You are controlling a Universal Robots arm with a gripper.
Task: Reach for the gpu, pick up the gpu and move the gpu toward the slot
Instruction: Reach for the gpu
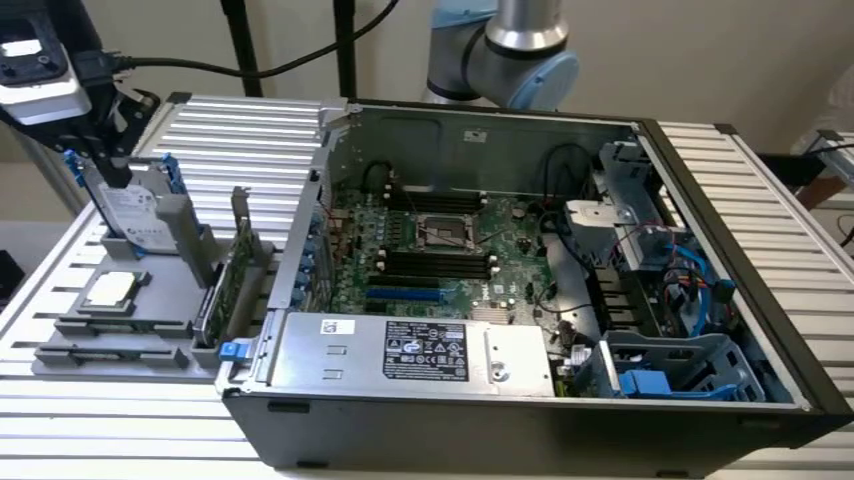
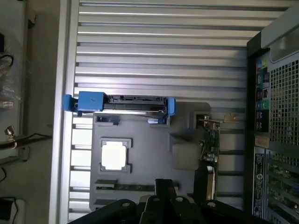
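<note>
Exterior view: the gripper (image 1: 110, 172) hangs in the upper left of the frame, just over the blue-framed hard drive (image 1: 134, 212); whether it is open or closed cannot be told, and it holds nothing. The gpu (image 1: 240, 268) stands on edge in the grey holder (image 1: 80, 345) at left of centre, just beside the open computer case (image 1: 534, 425) and apart from the gripper. Wrist view: the gpu (image 2: 212, 149) is seen edge-on between the processor chip (image 2: 114, 155) and the case (image 2: 275, 116), with the gripper (image 2: 161, 196) near it, not touching.
</note>
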